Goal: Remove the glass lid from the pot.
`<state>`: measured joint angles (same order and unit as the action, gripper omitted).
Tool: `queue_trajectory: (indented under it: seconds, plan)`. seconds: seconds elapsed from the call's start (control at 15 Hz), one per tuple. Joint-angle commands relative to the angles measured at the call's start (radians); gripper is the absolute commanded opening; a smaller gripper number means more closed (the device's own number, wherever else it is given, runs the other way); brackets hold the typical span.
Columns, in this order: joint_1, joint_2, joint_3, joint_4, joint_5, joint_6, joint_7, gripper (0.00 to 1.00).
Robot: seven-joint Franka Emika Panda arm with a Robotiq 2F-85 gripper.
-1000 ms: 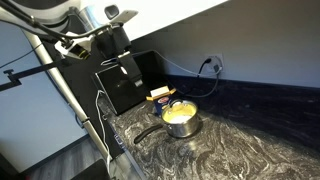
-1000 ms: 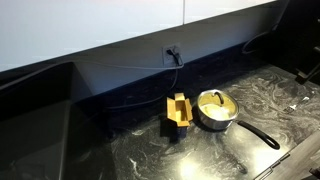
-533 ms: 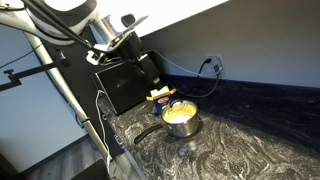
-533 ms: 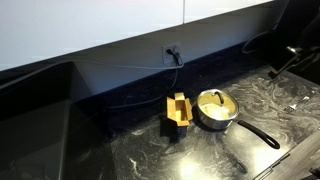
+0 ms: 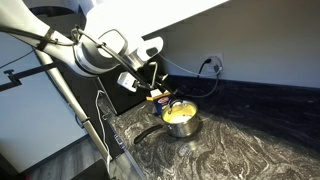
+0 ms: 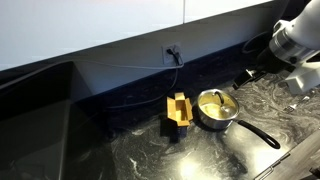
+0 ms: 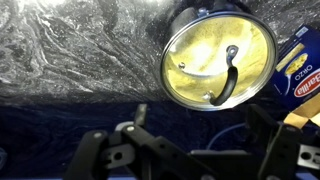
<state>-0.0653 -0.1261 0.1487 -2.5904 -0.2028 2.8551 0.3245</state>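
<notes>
While hanging in the air, gripper (image 7: pixel 195 135): fingers spread wide, nothing between them; above the pot and off to one side, touching nothing.
Glass lid (image 7: pixel 218 58): seated flat on the pot, rim on rim; dark arched grip across its middle, lying nearly top to bottom in the wrist view.
Pot (image 6: pixel 214 114): upright on the dark marbled counter (image 6: pixel 140 150); long dark handle (image 6: pixel 258 134) stretched away from the wall, not toward the box.
Box (image 6: pixel 178 110): yellow and blue, just beside the pot, nearest obstacle.
Wall socket (image 6: pixel 172 52): behind the pot, well apart, cable plugged in.
Open room: bare counter on the pot's handle side; air over the lid unobstructed.
Counter edge: near the handle's far end.
</notes>
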Motion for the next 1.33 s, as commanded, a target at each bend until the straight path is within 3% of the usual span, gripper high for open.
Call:
queue_trajectory:
  seconds: [0.0, 0.33, 0.8, 0.93, 1.0, 1.27]
  plan:
    - [0.0, 0.006, -0.002, 0.001, 0.0, 0.0, -0.002, 1.0]
    - [0.042, 0.065, -0.03, 0.013, 0.08, 0.066, -0.024, 1.0]
    - [0.031, 0.236, 0.008, 0.029, 0.071, 0.354, -0.003, 1.0]
    - [0.03, 0.267, 0.014, 0.039, 0.067, 0.376, 0.003, 1.0]
    - [0.065, 0.277, -0.001, 0.043, 0.156, 0.374, -0.067, 1.0]
    - [0.086, 0.306, 0.002, 0.067, 0.231, 0.368, -0.103, 1.0]
